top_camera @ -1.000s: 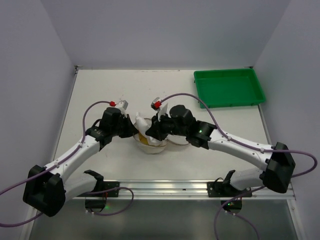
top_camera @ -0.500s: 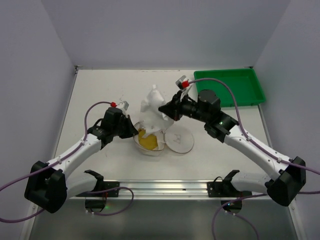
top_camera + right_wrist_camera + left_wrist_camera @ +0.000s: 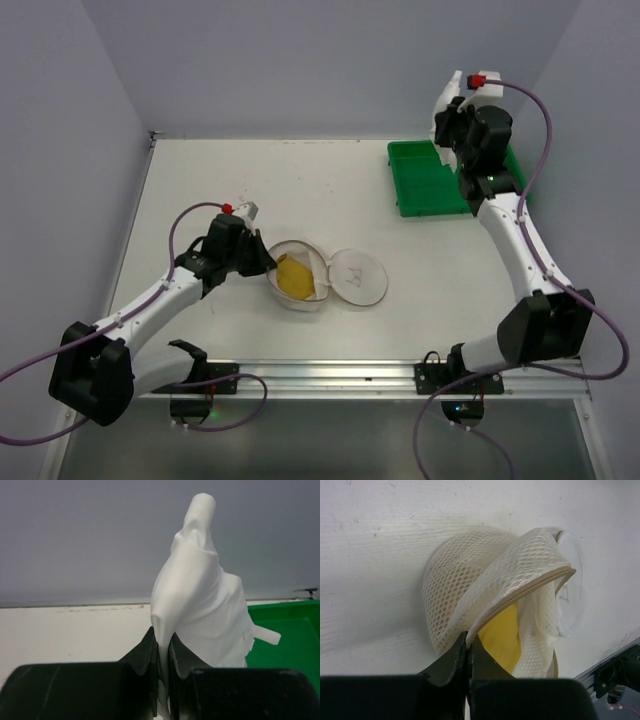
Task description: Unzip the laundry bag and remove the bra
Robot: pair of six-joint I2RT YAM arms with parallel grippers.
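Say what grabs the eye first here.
The right gripper, raised high at the far right above the green tray, pinches a white bra held clear of the table. Mid-table, the laundry bag lies unzipped with its yellow inside showing, and the left gripper is clamped on its zip edge.

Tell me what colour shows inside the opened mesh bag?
Yellow material inside the laundry bag; clearest in the left wrist view.

Central laundry bag, left hand at its left rim, tray far right, bra in right hand above tray
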